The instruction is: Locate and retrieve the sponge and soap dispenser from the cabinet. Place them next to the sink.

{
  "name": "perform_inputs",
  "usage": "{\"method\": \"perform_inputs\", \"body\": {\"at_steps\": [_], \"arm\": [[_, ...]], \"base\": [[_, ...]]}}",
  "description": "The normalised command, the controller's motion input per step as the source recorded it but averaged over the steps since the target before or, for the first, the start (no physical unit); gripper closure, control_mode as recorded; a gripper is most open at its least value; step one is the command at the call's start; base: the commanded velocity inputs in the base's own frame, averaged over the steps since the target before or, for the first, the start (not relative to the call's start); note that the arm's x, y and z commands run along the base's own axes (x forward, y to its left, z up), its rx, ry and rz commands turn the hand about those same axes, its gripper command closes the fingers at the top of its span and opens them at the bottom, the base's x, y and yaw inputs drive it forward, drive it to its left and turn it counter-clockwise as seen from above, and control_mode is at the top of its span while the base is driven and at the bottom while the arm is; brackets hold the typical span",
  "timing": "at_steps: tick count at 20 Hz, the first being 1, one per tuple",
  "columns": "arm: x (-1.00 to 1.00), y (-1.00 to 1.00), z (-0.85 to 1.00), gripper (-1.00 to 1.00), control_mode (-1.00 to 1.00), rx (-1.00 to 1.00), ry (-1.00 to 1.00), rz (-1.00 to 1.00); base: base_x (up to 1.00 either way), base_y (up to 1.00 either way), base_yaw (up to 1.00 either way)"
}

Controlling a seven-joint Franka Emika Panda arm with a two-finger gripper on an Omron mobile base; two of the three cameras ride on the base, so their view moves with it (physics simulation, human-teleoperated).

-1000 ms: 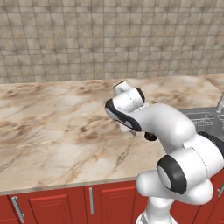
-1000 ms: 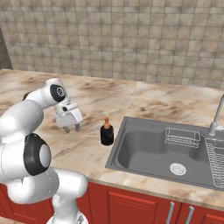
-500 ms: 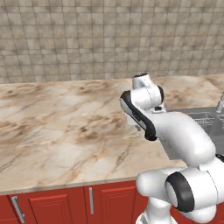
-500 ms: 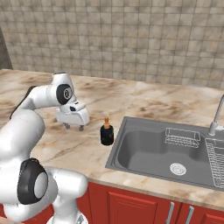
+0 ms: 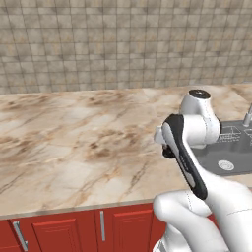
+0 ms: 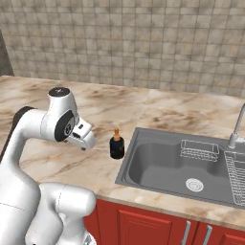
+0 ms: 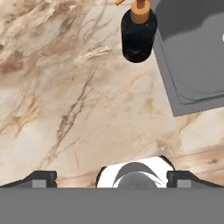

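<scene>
Pincer (image 7: 111, 177) wide, empty, near upright soap dispenser (image 6: 116, 145) beside sink (image 6: 158, 165).

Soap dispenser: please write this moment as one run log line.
soap dispenser: upright on counter beside sink | gripper: open, empty, apart from dispenser | sponge: not placed

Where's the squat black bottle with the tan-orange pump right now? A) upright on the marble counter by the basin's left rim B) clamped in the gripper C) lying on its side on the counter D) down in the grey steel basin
A: the squat black bottle with the tan-orange pump stands upright on the marble counter just left of the grey steel basin's rim, apart from the gripper.
</scene>
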Motion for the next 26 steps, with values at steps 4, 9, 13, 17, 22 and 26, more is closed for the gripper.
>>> {"method": "perform_inputs", "body": {"at_steps": [4, 9, 13, 17, 22, 26], "arm": [[-0.45, 0.08, 0.55, -1.0, -1.0, 0.03, -0.11, 0.26], [-0.41, 0.12, 0.52, -1.0, -1.0, 0.01, -0.13, 0.27], [-0.38, 0.08, 0.63, -1.0, -1.0, 0.0, -0.06, 0.14], [-0.35, 0.01, 0.57, -1.0, -1.0, -0.02, -0.01, 0.03], [-0.09, 0.0, 0.05, -1.0, -1.0, -0.03, 0.01, -0.02], [0.0, 0.0, 0.0, -1.0, -1.0, 0.0, 0.0, 0.0]], "base": [[0.0, 0.0, 0.0], [0.0, 0.0, 0.0], [0.0, 0.0, 0.0], [0.0, 0.0, 0.0], [0.0, 0.0, 0.0], [0.0, 0.0, 0.0]]}}
